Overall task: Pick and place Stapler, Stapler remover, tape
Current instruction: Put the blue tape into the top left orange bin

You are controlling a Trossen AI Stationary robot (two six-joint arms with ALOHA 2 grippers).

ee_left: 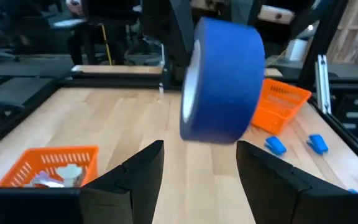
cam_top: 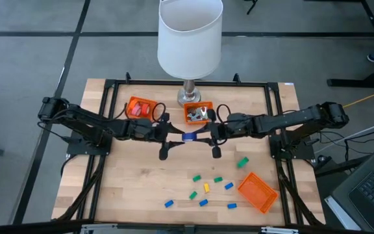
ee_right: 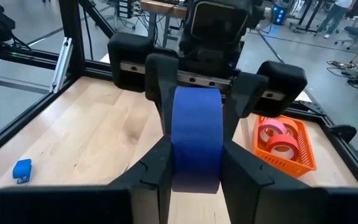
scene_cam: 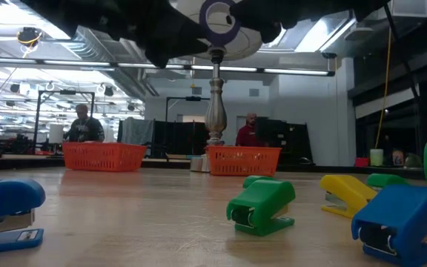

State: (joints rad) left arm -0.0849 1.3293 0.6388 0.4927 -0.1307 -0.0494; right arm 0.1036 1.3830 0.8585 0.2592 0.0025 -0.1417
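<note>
arms: two, dark, jointed | fingers (ee_left: 135,177): matte black, angular, wedge-shaped | cables: black, along arm bases

Wooden table (cam_top: 141,182), light planks, ringed by a black frame (cam_top: 109,84).
On it:
- lamp (cam_top: 189,39) at the far edge, middle;
- two orange baskets (cam_top: 141,108) flanking the lamp base;
- third orange basket (cam_top: 258,192), tilted, near right;
- small blue, green and yellow staplers (cam_top: 204,188) scattered near the front.
</note>
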